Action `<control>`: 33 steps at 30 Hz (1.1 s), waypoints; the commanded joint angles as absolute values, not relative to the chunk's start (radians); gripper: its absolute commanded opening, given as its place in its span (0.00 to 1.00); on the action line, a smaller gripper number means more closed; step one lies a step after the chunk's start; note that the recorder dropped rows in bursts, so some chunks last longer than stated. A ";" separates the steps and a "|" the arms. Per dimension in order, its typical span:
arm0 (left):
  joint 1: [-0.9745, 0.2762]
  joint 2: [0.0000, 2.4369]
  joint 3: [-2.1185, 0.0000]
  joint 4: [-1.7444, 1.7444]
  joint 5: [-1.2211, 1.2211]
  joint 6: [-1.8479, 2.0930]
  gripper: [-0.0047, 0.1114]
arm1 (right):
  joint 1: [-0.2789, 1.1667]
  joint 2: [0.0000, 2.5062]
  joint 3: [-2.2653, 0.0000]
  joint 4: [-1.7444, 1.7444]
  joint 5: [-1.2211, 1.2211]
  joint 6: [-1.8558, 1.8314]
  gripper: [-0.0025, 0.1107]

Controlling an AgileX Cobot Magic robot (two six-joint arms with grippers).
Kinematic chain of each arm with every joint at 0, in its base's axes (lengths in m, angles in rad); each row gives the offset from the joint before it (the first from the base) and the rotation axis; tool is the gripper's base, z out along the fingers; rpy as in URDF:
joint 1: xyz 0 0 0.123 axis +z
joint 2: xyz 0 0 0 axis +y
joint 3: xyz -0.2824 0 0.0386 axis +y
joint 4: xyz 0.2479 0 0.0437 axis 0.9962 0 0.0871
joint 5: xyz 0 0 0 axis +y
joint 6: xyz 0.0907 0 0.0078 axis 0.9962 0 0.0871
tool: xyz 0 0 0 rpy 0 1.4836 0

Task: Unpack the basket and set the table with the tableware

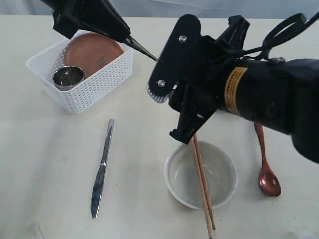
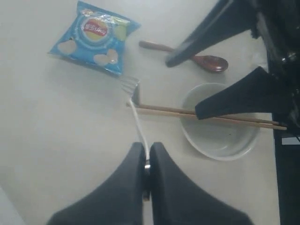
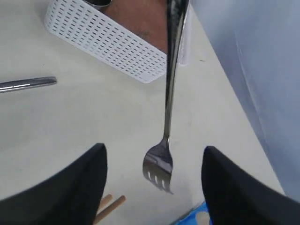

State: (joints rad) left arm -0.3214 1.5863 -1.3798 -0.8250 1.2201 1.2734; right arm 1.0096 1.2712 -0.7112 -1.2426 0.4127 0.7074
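The right gripper (image 3: 154,152) stands open, empty. The left gripper (image 2: 147,149) pinches the fork (image 3: 158,165); next, probably, it must hand this to the right gripper.

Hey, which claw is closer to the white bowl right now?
Right. The right claw hangs open high over the table, beyond the bowl; the left claw, shut on the fork, is farther off, toward the basket.
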 commanded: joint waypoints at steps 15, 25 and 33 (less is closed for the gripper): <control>-0.327 1.577 -1.377 -0.846 1.221 1.267 0.04 | 1.013 1.414 -0.711 -1.744 0.475 1.259 0.52; -0.327 1.577 -1.377 -0.846 1.221 1.259 0.04 | 0.968 1.520 -0.811 -1.744 0.471 1.271 0.52; -0.327 1.577 -1.377 -0.846 1.221 1.259 0.04 | 0.968 1.557 -0.825 -1.744 0.479 1.271 0.23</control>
